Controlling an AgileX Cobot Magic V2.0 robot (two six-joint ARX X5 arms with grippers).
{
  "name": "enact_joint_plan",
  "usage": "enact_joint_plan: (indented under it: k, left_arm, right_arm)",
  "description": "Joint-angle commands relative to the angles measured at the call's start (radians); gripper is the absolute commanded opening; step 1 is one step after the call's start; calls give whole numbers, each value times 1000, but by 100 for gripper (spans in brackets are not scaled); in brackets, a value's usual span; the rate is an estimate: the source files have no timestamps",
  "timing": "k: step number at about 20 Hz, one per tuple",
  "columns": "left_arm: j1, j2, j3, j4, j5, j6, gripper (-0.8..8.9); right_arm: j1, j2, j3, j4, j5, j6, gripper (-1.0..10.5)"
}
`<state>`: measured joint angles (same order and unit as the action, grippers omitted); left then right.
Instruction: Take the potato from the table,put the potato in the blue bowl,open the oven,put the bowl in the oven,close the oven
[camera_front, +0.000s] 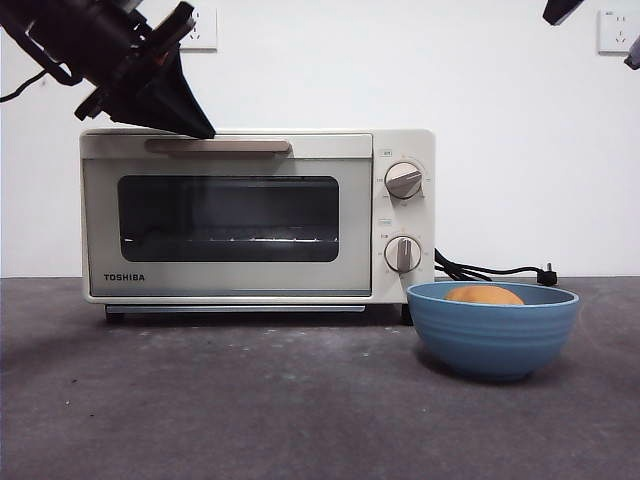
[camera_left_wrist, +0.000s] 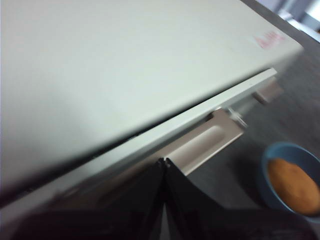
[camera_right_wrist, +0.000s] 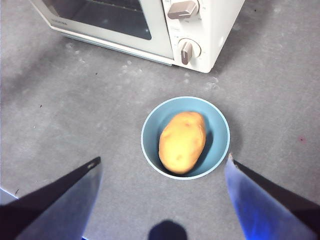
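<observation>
Hovering at upper left of front frame, left gripper (camera_front: 205, 133) pinched closed, empty, tip beside oven (camera_front: 257, 215) handle (camera_front: 218, 146). Potato (camera_front: 484, 295) in blue bowl (camera_front: 493, 329) at lower right. Right gripper (camera_right_wrist: 161, 167) spread wide above bowl, empty.

Front view: I read even, bright light off the white wall; the oven (camera_front: 258, 215) is sharp, and its dark window carries a pale reflection. A soft shadow lies on the table (camera_front: 250, 400) before the oven, a smaller 1 under the blue bowl (camera_front: 493, 328).

Left wrist view: I get heavy blur throughout; the oven top is a washed-out pale field, the left gripper (camera_left_wrist: 164, 161) a dark smear.

Right wrist view: crisp at centre; the potato (camera_right_wrist: 182, 142) is evenly lit and shades the bowl's inside; the near jaws are defocused, tinged blue.
</observation>
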<state>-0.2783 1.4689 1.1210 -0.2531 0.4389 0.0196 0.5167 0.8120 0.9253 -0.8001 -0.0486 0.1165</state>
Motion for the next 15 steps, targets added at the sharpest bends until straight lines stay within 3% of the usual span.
enact_joint_plan:
  k: [1, 8, 15]
  left_arm:
    - [-32, 25, -34, -160, -13, 27, -8]
    - [-96, -26, -34, -404, -19, 37, -8]
    - [-116, -86, -34, -468, -20, 38, -8]
  right_arm:
    - [0, -1, -6, 6, 8, 10, 406]
    - [0, -1, -6, 7, 55, 18, 406]
    - [-21, 2, -6, 1, 107, 60, 404]
